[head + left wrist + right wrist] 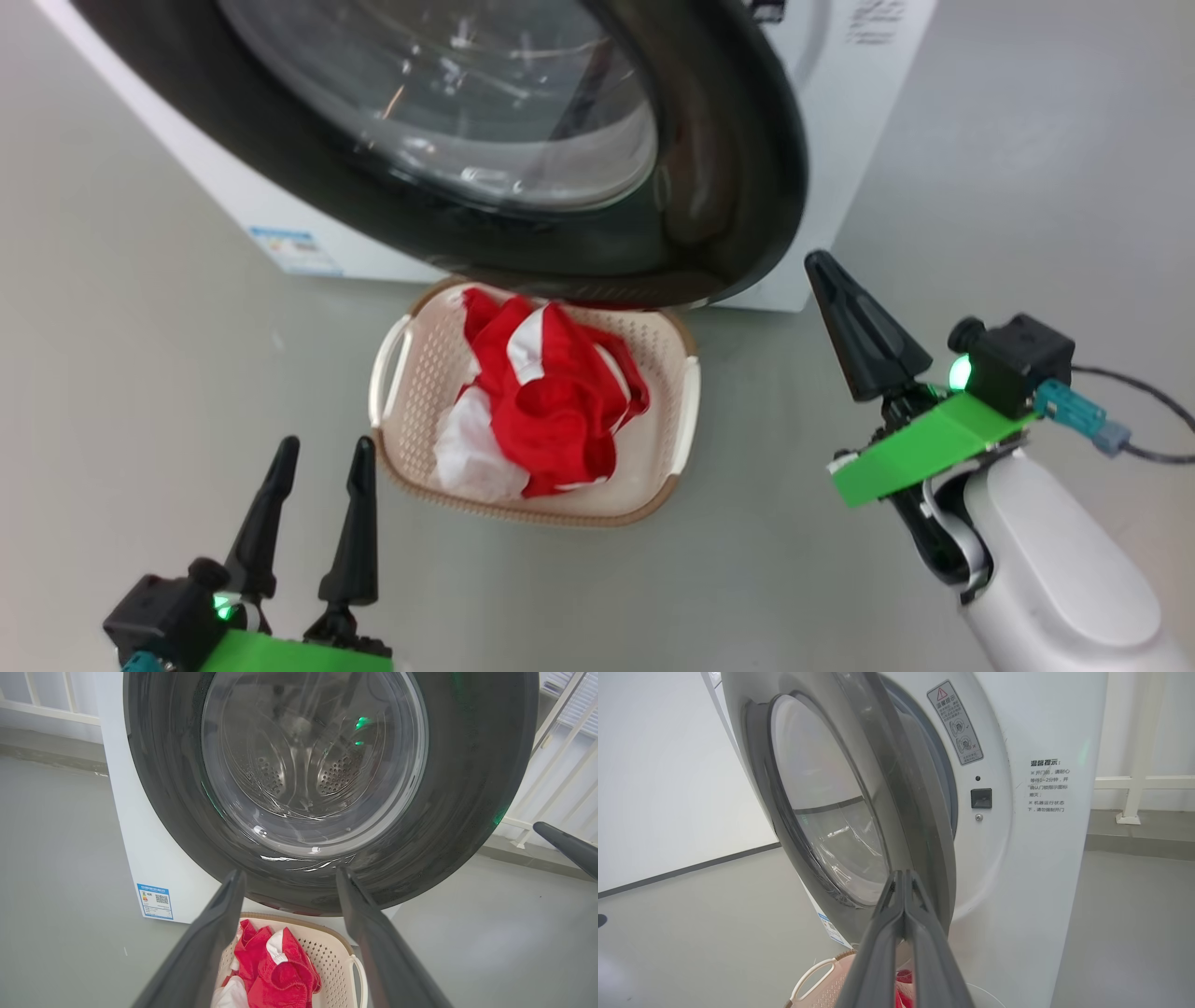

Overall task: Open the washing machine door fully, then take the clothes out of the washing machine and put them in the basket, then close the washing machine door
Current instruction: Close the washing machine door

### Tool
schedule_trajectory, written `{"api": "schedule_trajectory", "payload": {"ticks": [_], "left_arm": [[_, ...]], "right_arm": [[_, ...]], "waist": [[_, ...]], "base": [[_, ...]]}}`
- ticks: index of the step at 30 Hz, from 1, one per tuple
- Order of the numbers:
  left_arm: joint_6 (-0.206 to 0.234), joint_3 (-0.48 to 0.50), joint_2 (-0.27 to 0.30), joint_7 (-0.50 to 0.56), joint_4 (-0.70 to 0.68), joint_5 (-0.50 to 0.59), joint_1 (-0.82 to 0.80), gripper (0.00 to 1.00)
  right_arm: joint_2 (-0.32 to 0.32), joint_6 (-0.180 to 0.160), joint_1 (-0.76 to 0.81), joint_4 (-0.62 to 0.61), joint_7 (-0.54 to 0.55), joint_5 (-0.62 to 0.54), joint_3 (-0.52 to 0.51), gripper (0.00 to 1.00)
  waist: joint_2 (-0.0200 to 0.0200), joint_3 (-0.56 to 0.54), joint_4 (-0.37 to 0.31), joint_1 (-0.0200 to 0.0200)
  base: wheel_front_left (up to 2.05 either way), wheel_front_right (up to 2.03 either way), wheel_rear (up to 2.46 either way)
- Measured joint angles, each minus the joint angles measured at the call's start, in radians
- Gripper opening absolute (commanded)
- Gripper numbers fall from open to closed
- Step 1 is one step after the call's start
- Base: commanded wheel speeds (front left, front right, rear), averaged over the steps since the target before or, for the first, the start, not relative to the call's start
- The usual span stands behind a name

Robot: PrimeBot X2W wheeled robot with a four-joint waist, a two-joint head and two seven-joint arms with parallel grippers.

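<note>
Black door rim (747, 187) overhangs basket (417, 392); right gripper (822, 268) closed, left gripper (326, 448) spread, both empty.

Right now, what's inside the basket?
Red and white clothes, heaped, fill most of the basket. They cover much of its bottom, so anything beneath is hidden; the washing machine door overhangs and hides its far rim.

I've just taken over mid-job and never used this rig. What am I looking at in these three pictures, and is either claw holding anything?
It is a two-armed robot. The head view looks down: left gripper open at lower left, right gripper shut and empty on the right. On the floor, the basket holds the red and white clothes, below the washing machine door, which stands ajar from the washing machine. The two wrist views look along each gripper's fingers toward that door.
</note>
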Motion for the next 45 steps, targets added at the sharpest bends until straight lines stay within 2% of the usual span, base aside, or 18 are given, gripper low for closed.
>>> {"api": "schedule_trajectory", "payload": {"ticks": [8, 22, 32, 45], "left_arm": [[0.0, -0.014, -0.002, 0.0, -0.007, -0.021, -0.021, 1.0], [0.0, -0.036, -0.003, 0.0, -0.025, -0.029, -0.06, 1.0], [0.0, -0.051, -0.004, 0.0, -0.039, -0.033, -0.083, 1.0], [0.0, -0.076, -0.006, 0.0, -0.062, -0.047, -0.128, 1.0]], "right_arm": [[-0.019, 0.0, -0.079, 0.04, 0.0, 0.016, 0.03, 0.0], [-0.028, 0.002, -0.176, 0.061, 0.0, 0.026, 0.034, 0.0], [-0.053, 0.003, -0.243, 0.057, 0.0, 0.027, 0.013, 0.0], [-0.082, 0.003, -0.333, 0.041, 0.0, 0.026, -0.074, 0.0]], "waist": [[0.0, 0.059, 0.048, 0.0], [0.0, 0.127, 0.074, 0.0], [0.0, 0.18, 0.084, 0.0], [0.0, 0.262, 0.119, 0.0]], "base": [[0.0, 0.0, 0.0], [0.0, 0.0, 0.0], [0.0, 0.0, 0.0], [0.0, 0.0, 0.0]]}}
